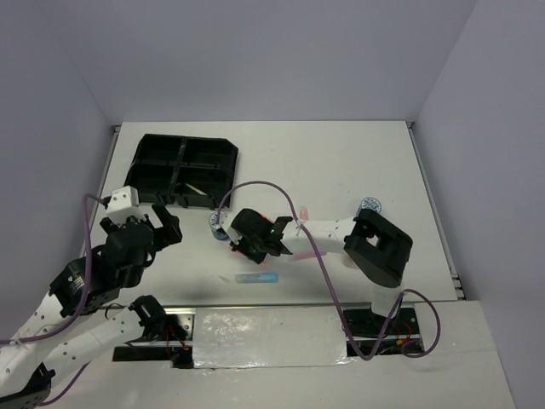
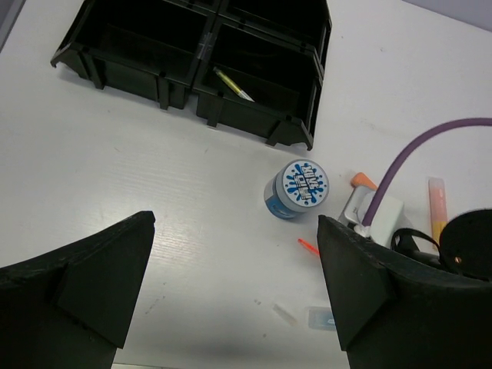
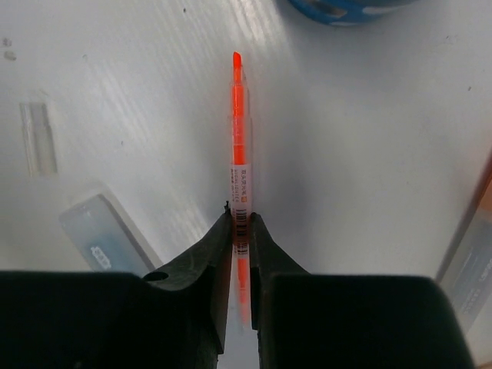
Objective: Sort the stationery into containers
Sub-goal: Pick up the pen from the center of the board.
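A thin orange pen (image 3: 240,131) lies on the white table, and my right gripper (image 3: 241,219) is shut on its barrel near the middle of the table (image 1: 243,247). A blue-white lidded tub (image 2: 298,187) stands just beyond the pen's tip (image 2: 307,246). The black four-compartment tray (image 1: 204,153) sits at the back left with a yellow pen (image 2: 233,84) in its near right compartment. My left gripper (image 2: 234,284) hovers open and holds nothing, in front of the tray (image 1: 162,226). A blue highlighter (image 1: 256,278) lies close to the front edge. A second lidded tub (image 1: 370,205) stands at the right.
A small clear cap (image 2: 284,313) lies beside the blue highlighter (image 2: 319,317). A pastel orange highlighter (image 2: 437,204) lies right of my right wrist. A purple cable (image 1: 255,189) loops over the right arm. Grey walls close in the table on three sides.
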Tool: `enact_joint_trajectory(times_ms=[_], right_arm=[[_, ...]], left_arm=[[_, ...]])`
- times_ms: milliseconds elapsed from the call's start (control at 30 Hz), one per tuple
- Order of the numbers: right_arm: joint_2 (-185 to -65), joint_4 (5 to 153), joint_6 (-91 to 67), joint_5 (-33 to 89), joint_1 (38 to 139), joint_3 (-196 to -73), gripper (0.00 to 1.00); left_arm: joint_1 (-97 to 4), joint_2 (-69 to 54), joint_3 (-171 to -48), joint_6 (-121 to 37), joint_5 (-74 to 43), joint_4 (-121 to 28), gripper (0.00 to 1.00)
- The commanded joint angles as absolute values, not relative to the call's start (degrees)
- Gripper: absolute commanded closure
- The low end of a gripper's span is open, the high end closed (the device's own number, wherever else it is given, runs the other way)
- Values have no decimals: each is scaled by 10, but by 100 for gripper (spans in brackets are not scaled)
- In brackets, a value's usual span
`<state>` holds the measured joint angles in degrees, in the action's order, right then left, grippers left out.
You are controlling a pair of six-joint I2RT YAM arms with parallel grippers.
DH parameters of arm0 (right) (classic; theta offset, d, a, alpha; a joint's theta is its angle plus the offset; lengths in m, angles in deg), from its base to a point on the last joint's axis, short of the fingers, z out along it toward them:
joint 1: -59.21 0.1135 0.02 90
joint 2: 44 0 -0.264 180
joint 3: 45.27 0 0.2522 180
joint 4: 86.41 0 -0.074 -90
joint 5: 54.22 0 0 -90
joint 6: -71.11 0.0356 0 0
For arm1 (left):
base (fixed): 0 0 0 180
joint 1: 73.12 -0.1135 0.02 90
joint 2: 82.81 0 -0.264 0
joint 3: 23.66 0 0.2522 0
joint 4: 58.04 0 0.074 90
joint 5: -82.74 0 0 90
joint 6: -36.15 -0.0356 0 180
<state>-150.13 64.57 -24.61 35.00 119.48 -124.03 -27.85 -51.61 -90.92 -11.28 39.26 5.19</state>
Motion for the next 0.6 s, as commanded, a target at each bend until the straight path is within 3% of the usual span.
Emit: enact_joint_trajectory(times_ms=[0, 267, 567], right_arm=[[-1434, 654, -262, 353, 1209, -1223, 100], [-1228, 684, -250, 455, 1211, -1169, 100], [-1041, 642, -192, 485, 1211, -1111, 100]], left_arm=[[-281, -520, -927, -61, 418, 71, 1], [-281, -439, -929, 42, 334, 84, 1], [-230, -287, -823, 352, 226, 69, 1]])
